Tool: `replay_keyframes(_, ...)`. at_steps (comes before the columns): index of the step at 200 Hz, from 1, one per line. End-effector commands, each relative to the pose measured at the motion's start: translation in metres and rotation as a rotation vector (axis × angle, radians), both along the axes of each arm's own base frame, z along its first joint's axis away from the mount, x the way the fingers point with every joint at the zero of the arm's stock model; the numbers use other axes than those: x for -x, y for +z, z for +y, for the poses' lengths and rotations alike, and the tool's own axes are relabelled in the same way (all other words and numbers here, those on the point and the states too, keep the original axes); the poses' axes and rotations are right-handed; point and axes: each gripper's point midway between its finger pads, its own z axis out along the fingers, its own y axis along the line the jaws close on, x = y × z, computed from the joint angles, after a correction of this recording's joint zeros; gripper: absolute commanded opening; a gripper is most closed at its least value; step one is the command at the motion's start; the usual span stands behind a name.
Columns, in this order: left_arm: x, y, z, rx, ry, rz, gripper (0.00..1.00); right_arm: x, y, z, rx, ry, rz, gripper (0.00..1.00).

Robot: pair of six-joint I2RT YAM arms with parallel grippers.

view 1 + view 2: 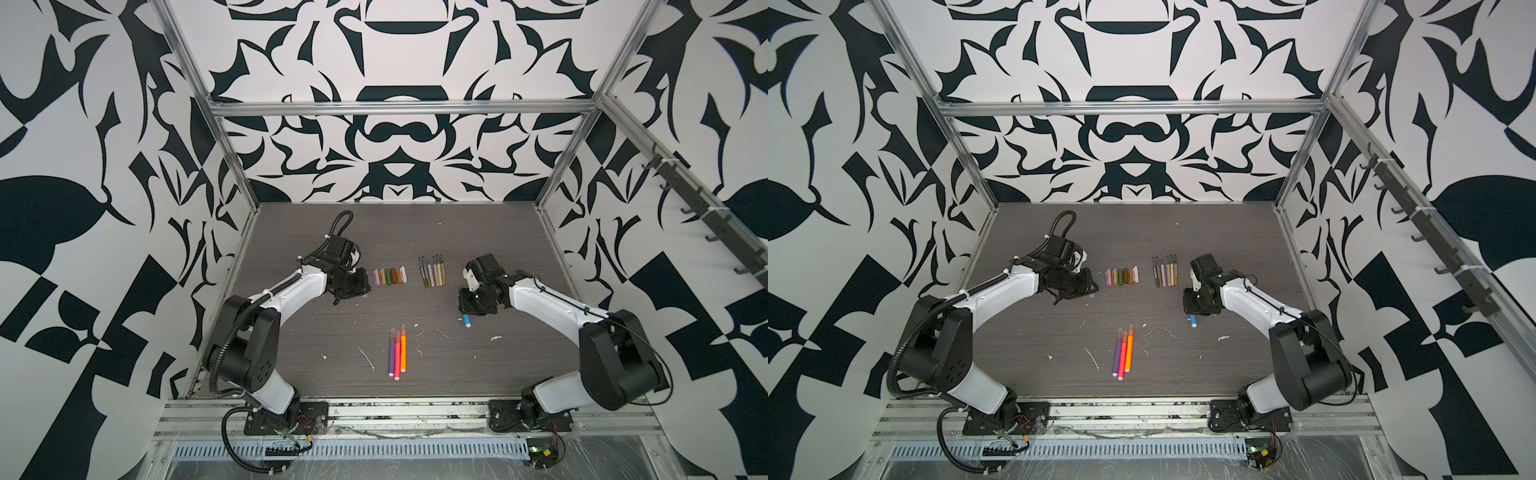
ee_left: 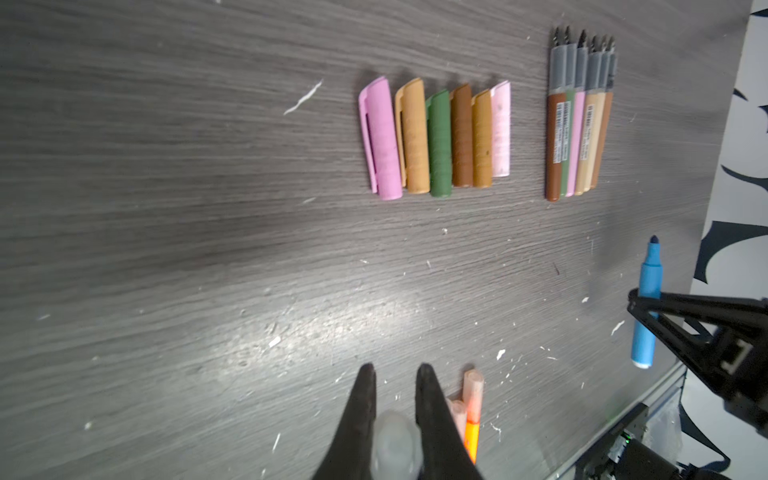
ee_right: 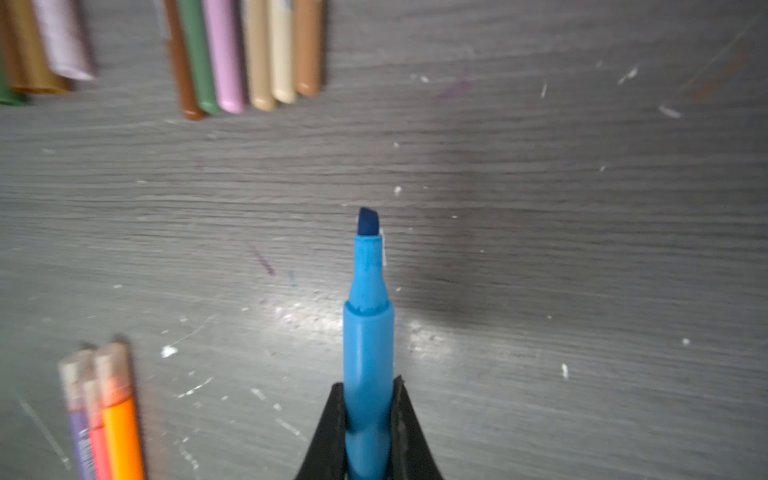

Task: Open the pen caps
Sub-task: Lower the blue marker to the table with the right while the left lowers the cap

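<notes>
Blue plastic shows between the black fingers of the right end effector. It is clamped on the barrel of the blue marker, partway along, so the neck and the dark chisel tip stand clear in front, with the tip bare. The left end effector is closed almost together, with a blurred translucent cap lodged between its fingers, probably this marker's own. The two end effectors are well apart, which suits a straight pull along the barrel.

In both top views the marker's rear end pokes out from under the right end effector toward the near edge of the bench. Its long axis therefore runs roughly near to far, tip toward the back wall, in line with the other pens. Whether it touches the bench I cannot tell.

The opaque caps lie side by side in a touching row near the left end effector. The thin pens form a separate row, bare tips toward the back wall. This sorting probably keeps finished pieces out of the working space. Near the front centre, the three thick markers (purple, pink and orange) lie parallel, with translucent caps on and pointing the same way. I judge these to be the work left.
</notes>
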Motion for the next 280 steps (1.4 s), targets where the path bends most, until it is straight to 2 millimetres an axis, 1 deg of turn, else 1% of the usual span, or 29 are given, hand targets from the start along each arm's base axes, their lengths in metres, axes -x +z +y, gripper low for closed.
replay_keyframes(1,0.014,-0.016,0.001,-0.025,-0.026,0.060,0.00,-0.016,0.013,0.011,-0.039,0.034,-0.054,0.00)
replay_keyframes(26,0.019,-0.023,-0.013,-0.017,-0.054,0.076,0.00,-0.013,0.009,0.018,-0.089,0.029,-0.045,0.00)
replay_keyframes(49,0.021,-0.038,-0.021,-0.011,-0.067,0.118,0.00,-0.009,0.003,0.020,-0.104,0.022,-0.033,0.00)
replay_keyframes(68,0.023,-0.049,-0.022,-0.014,-0.066,0.141,0.00,-0.007,-0.003,0.020,-0.107,0.023,-0.020,0.00)
replay_keyframes(104,0.027,-0.058,-0.024,-0.015,-0.067,0.168,0.00,-0.006,-0.011,0.013,-0.060,0.022,-0.010,0.00)
replay_keyframes(154,0.033,-0.067,-0.028,-0.031,-0.083,0.205,0.00,-0.004,-0.017,0.006,-0.018,0.024,-0.002,0.06)
replay_keyframes(172,0.034,-0.068,-0.030,-0.039,-0.092,0.211,0.03,-0.004,-0.019,0.005,-0.012,0.027,0.003,0.10)
replay_keyframes(185,0.035,-0.069,-0.031,-0.046,-0.095,0.215,0.03,-0.003,-0.020,0.006,-0.013,0.030,0.006,0.17)
replay_keyframes(196,0.035,-0.069,-0.031,-0.049,-0.098,0.218,0.03,-0.003,-0.021,0.006,-0.013,0.031,0.008,0.21)
replay_keyframes(247,0.036,-0.071,-0.031,-0.059,-0.100,0.226,0.03,-0.004,-0.019,0.006,-0.012,0.034,0.004,0.26)
replay_keyframes(261,0.037,-0.070,-0.031,-0.060,-0.101,0.227,0.04,-0.003,-0.020,0.005,-0.008,0.032,0.008,0.30)
replay_keyframes(274,0.036,-0.070,-0.031,-0.064,-0.100,0.224,0.04,-0.004,-0.019,0.005,-0.008,0.034,0.007,0.36)
replay_keyframes(280,0.036,-0.069,-0.031,-0.066,-0.100,0.224,0.04,-0.004,-0.019,0.006,-0.009,0.035,0.008,0.38)
